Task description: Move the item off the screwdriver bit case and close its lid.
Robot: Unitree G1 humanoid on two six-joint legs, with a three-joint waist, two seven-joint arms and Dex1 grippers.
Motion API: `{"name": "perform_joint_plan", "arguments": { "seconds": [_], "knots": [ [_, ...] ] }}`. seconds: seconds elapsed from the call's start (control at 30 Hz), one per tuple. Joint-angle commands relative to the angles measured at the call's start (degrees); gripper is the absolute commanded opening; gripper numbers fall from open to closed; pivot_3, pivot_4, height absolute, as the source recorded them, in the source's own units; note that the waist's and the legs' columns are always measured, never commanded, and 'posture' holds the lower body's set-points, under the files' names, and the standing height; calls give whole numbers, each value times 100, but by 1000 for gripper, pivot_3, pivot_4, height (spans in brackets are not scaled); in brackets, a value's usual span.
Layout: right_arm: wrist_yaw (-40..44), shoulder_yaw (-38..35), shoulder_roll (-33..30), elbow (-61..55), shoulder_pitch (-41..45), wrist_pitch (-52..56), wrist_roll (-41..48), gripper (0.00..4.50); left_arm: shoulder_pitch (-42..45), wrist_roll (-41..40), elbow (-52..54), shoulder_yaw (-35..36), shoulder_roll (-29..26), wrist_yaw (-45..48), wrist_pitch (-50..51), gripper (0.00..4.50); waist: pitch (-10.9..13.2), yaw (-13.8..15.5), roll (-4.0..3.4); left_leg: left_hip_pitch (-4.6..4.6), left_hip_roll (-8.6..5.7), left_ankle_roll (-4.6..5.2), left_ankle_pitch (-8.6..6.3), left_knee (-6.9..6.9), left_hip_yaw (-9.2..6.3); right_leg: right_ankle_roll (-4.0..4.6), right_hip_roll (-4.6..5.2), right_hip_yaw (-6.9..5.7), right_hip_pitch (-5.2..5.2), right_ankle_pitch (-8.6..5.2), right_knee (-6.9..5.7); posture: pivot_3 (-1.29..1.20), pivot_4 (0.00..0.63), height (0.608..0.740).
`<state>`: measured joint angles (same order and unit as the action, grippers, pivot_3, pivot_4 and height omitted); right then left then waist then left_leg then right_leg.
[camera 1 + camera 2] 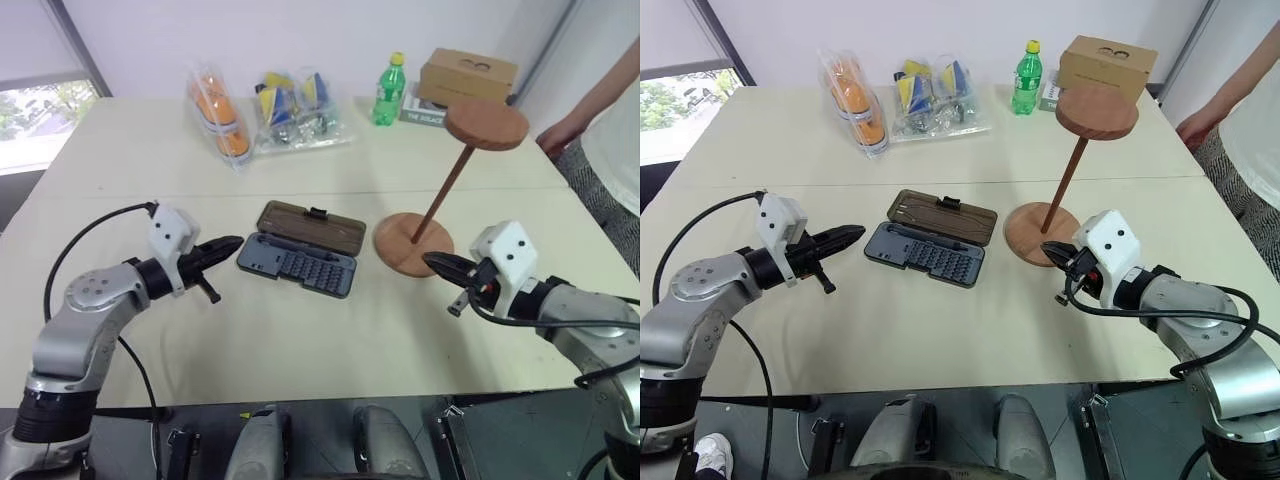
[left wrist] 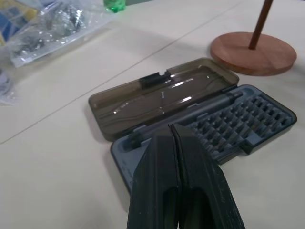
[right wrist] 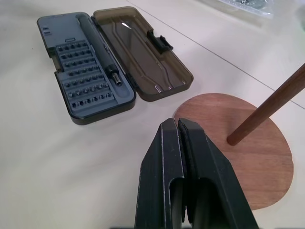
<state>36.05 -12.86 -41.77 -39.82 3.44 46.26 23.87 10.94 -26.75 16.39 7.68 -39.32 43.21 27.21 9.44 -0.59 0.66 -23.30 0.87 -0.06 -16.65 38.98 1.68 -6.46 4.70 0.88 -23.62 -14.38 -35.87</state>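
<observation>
Two grippers: both hover low over the near part of the table (image 1: 300, 350), one on each side of the case, holding nothing.
Left gripper (image 1: 228, 246): fingers pressed together, tips pointing right at the case's left end, just short of it.
Right gripper (image 1: 436, 264): fingers pressed together, tips pointing left, just near of the stand's base.
Screwdriver bit case (image 1: 298, 265): lies open and flat at mid-table, rows of bits showing in its dark tray.
Lid (image 1: 311, 229): smoky brown, folded back flat on the far side of the tray, black latch tab on its far edge.
Wooden stand (image 1: 412, 243): upright on the table just right of the case, apart from it; slanted rod, round disc on top.
Far edge: clear plastic bags (image 1: 265, 112), green bottle (image 1: 390, 92), cardboard box (image 1: 467, 76).
Far right: a person's hand (image 1: 556, 137) beside the table.
</observation>
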Motion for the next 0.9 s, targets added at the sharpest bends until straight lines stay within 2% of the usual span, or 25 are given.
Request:
{"name": "perform_joint_plan", "arguments": {
  "seconds": [0.03, 0.5, 0.6, 0.77, 0.83, 0.87, 0.9],
  "knots": [
    [-52, -23, -79, -186, 78, -77, 35, 54, 55, 20, 217, 53, 5, -75, -16, 0, 0, -2, 0, 0, 0, 0, 0, 0, 0, 0, 0, 0, 0, 0, 0, 0, 150, 740],
    [-190, -40, -31, -159, 65, -77, 69, 54, 116, -1, 287, -4, 104, -157, 84, 0, 3, 0, 5, 0, 0, 0, 0, 1, 0, 0, -1, 0, 1, 0, 0, 0, 150, 740],
    [-204, -64, -2, -142, 61, -63, 141, 801, 127, 6, 267, -22, 122, -150, 76, 0, 3, 0, 5, 0, -1, 0, 0, 1, 0, -1, -1, 0, 0, 0, 0, 0, 150, 740],
    [-335, -29, 0, -170, 37, -62, 140, 3170, 144, 4, 248, -37, 137, -131, 71, 0, 4, 0, 6, 0, 0, 0, 0, 0, 0, -1, -2, 0, 1, 0, 0, 0, 150, 740],
    [-380, -15, -3, -162, 22, -65, 136, 4271, 159, 7, 233, -57, 141, -114, 70, 0, 4, 0, 6, 0, 0, 0, 0, 1, 0, -1, -2, 1, 1, 0, 0, 0, 150, 740],
    [-416, -20, 14, -173, 22, -45, 149, 4453, 159, 6, 226, -57, 138, -104, 66, 0, 4, 0, 6, 0, -1, 0, 0, 1, 0, -1, -2, 0, 1, 0, 0, 0, 150, 740],
    [-459, -16, 22, -175, 42, -31, 140, 4453, 170, 10, 212, -64, 140, -98, 61, 0, 4, 0, 6, 0, -1, 0, 0, 1, 0, -1, -2, 0, 1, 0, 0, 0, 150, 740]
  ]
}}
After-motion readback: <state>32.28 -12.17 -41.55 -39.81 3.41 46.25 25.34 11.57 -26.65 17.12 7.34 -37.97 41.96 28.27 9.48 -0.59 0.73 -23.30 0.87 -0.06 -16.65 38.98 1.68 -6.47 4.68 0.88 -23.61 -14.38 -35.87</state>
